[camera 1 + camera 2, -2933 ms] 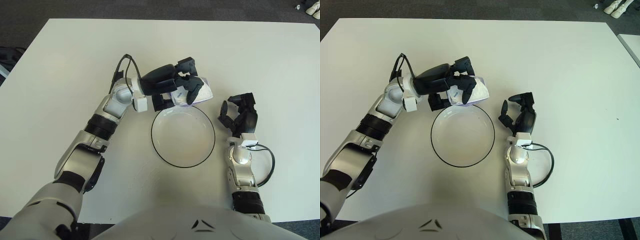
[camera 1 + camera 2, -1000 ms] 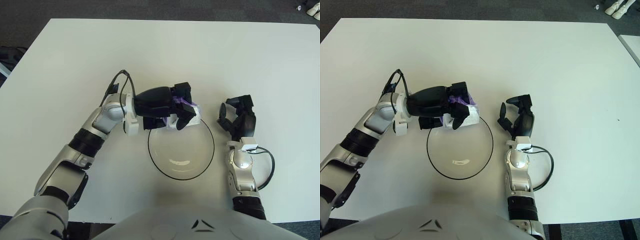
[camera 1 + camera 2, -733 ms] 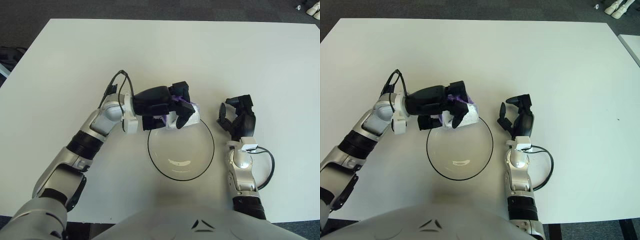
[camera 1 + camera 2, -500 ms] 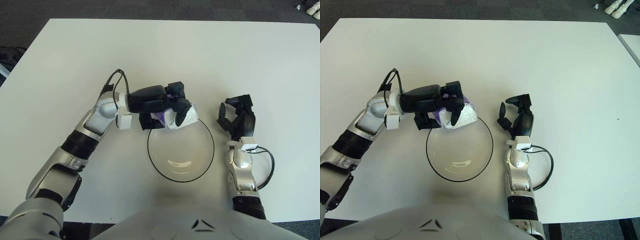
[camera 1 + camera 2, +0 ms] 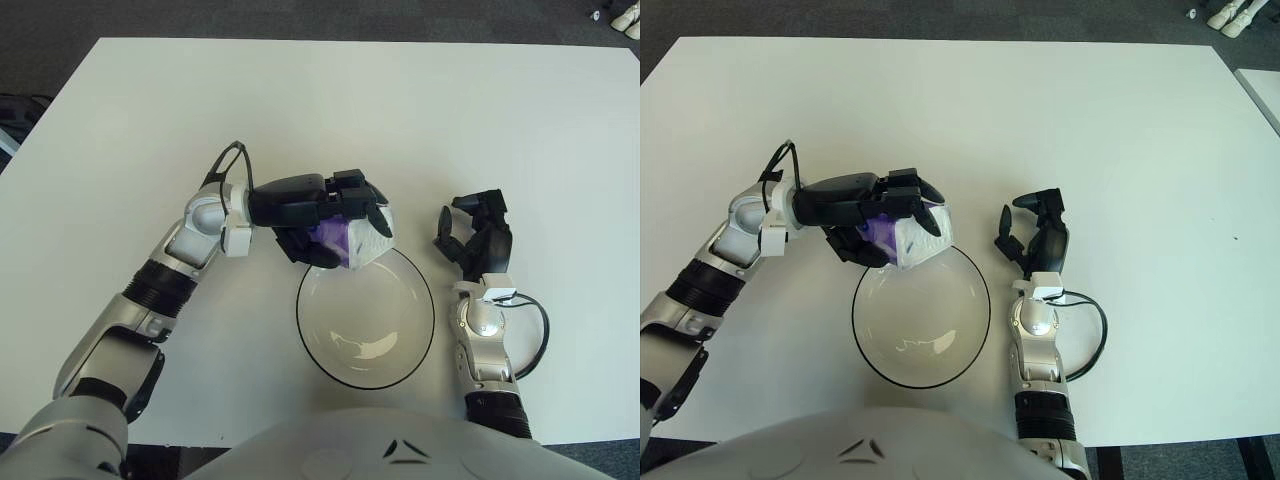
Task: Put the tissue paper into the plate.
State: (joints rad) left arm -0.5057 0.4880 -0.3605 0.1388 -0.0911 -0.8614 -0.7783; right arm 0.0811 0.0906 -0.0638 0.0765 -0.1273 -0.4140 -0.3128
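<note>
Hidden: the black three-finger left hand (image 5: 330, 215) covered much of the white-and-purple tissue paper packet (image 5: 360, 238); only the packet's white right end and a purple patch under the fingers showed, and any print on it could not be made out.
Left hand: its fingers were wrapped over the top and underside of the tissue packet, clamping it.
Tissue packet: it was held at the 11 o'clock edge of the round clear plate with a thin black rim (image 5: 425, 335), its white end overlapping the rim; whether it touched the plate could not be told.
Packet axis: the long side ran roughly from 9 o'clock to 3 o'clock, the white end pointing right.
Right hand: the black right hand (image 5: 477, 236) showed at 2 o'clock of the plate, just beside its rim and apart from it, fingers loosely spread and holding nothing.
Cable: a thin black cable (image 5: 541, 330) looped at the right wrist.
Surface: a plain white table (image 5: 480, 110) carried the plate.
Room: dark grey carpet (image 5: 300, 18) lay beyond the table's far edge, with pale shoes (image 5: 628, 16) cut off at the upper right corner.
</note>
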